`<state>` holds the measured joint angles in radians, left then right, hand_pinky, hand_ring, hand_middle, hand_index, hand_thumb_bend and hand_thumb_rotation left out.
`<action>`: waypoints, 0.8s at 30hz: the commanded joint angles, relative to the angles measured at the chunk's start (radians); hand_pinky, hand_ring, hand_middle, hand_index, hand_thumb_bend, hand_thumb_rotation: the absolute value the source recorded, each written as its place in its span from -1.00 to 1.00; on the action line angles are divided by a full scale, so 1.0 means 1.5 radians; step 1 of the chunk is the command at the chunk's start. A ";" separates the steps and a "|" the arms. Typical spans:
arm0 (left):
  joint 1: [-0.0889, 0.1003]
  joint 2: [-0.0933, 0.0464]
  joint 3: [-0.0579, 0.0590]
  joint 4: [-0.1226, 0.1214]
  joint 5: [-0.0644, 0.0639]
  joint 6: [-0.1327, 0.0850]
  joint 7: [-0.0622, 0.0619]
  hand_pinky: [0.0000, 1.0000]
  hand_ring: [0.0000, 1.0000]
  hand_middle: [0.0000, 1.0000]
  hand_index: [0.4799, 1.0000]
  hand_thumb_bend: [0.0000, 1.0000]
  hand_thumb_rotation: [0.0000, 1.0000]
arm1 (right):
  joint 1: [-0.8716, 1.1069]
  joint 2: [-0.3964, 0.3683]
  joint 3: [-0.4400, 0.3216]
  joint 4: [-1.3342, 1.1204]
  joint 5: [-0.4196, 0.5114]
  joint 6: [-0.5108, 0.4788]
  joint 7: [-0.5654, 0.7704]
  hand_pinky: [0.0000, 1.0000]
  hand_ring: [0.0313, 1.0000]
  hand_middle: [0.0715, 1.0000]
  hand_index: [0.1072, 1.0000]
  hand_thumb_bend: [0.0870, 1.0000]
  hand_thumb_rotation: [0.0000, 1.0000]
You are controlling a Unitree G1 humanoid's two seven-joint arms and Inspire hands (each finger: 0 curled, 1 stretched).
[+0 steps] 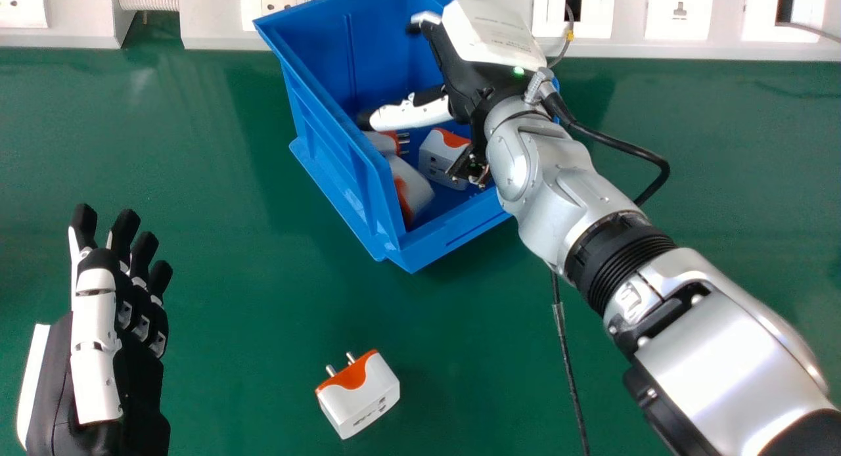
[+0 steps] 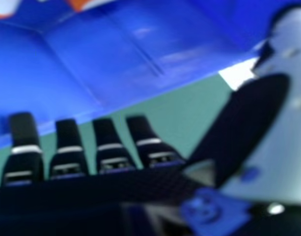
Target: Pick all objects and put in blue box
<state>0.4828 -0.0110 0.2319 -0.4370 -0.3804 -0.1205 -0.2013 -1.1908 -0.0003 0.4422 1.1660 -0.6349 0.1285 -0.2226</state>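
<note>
Green table [image 1: 230, 298] under everything, and your blue box [image 1: 328, 180] sits on it at an angle, just by the white socket panel [image 1: 729, 45] at the back. Your right hand [image 1: 466, 75] is over the box, above the opening. From the right hand view, its fingers [image 2: 67, 147] are partly bent with gaps between them and the thumb [image 2: 243, 123] is out to the side, so it's partly closed and you've got nothing in it.

In the box I can make out three white and orange plug adapters: one [image 1: 382, 140] by the side wall nearer your left hand [image 1: 98, 351], one [image 1: 412, 188] touching it, and another [image 1: 437, 155] beside them, partly behind your right hand. You've got one more adapter [image 1: 360, 400] on the table, outside the box on the robot's side, prongs facing away from you and a bit left. Your left hand is off to the left, well apart from the box, fingers relaxed and pretty much straight, so call that one open, and empty too. There's also a black cable [image 1: 568, 357] lying near your right forearm [image 1: 716, 370].
</note>
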 commanded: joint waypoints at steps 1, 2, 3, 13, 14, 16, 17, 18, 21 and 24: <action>-0.003 0.004 -0.001 -0.003 0.001 -0.015 -0.005 1.00 1.00 1.00 1.00 -0.70 1.00 | 0.005 -0.005 -0.008 -0.032 0.008 -0.006 -0.024 0.65 0.90 0.91 0.90 0.06 0.31; -0.005 0.004 -0.002 -0.001 0.001 -0.016 -0.004 1.00 1.00 1.00 1.00 -0.70 1.00 | 0.010 -0.006 -0.010 -0.040 0.010 -0.007 -0.030 0.65 0.90 0.91 0.90 0.06 0.31; -0.006 0.003 -0.002 -0.001 0.001 -0.016 -0.004 1.00 1.00 1.00 1.00 -0.70 1.00 | 0.016 -0.007 -0.011 -0.049 0.008 -0.005 -0.037 0.67 0.92 0.93 0.92 0.01 0.29; -0.013 0.003 -0.009 0.001 0.011 -0.014 0.001 1.00 1.00 1.00 0.96 -0.70 1.00 | 0.209 -0.066 -0.031 -0.407 -0.013 0.013 -0.071 0.66 0.93 0.96 0.91 -0.23 -0.09; -0.014 0.003 -0.010 0.001 0.010 -0.013 0.001 1.00 1.00 1.00 0.96 -0.70 1.00 | 0.236 -0.073 -0.034 -0.453 -0.016 0.015 -0.070 0.66 0.93 0.96 0.91 -0.23 -0.09; -0.017 0.002 -0.011 0.003 0.003 -0.012 0.000 1.00 1.00 1.00 0.96 -0.69 1.00 | 0.302 -0.083 -0.045 -0.556 -0.013 0.023 -0.055 0.64 0.92 0.96 0.89 -0.29 -0.18; -0.019 0.001 -0.011 0.004 0.001 -0.012 -0.001 1.00 1.00 1.00 0.96 -0.69 1.00 | 0.335 -0.088 -0.051 -0.606 -0.010 0.027 -0.045 0.61 0.90 0.95 0.88 -0.35 -0.25; -0.020 0.001 -0.011 0.006 -0.001 -0.012 -0.002 1.00 1.00 1.00 0.96 -0.69 1.00 | 0.371 -0.095 -0.057 -0.656 -0.008 0.027 -0.036 0.61 0.90 0.95 0.88 -0.35 -0.25; -0.024 0.002 -0.010 0.012 -0.005 -0.014 -0.006 1.00 1.00 1.00 0.96 -0.68 0.97 | 0.488 -0.119 -0.073 -0.789 0.002 0.002 -0.020 0.58 0.87 0.95 0.88 -0.40 -0.29; -0.026 0.004 -0.007 0.020 -0.010 -0.019 -0.012 1.00 1.00 1.00 0.96 -0.68 0.94 | 0.611 -0.148 -0.082 -0.900 0.000 -0.029 -0.018 0.53 0.83 0.93 0.86 -0.44 -0.29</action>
<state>0.4482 -0.0127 0.2178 -0.3997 -0.3748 -0.1204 -0.2000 -0.4007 -0.1783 0.3581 0.0137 -0.6354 0.1424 -0.2491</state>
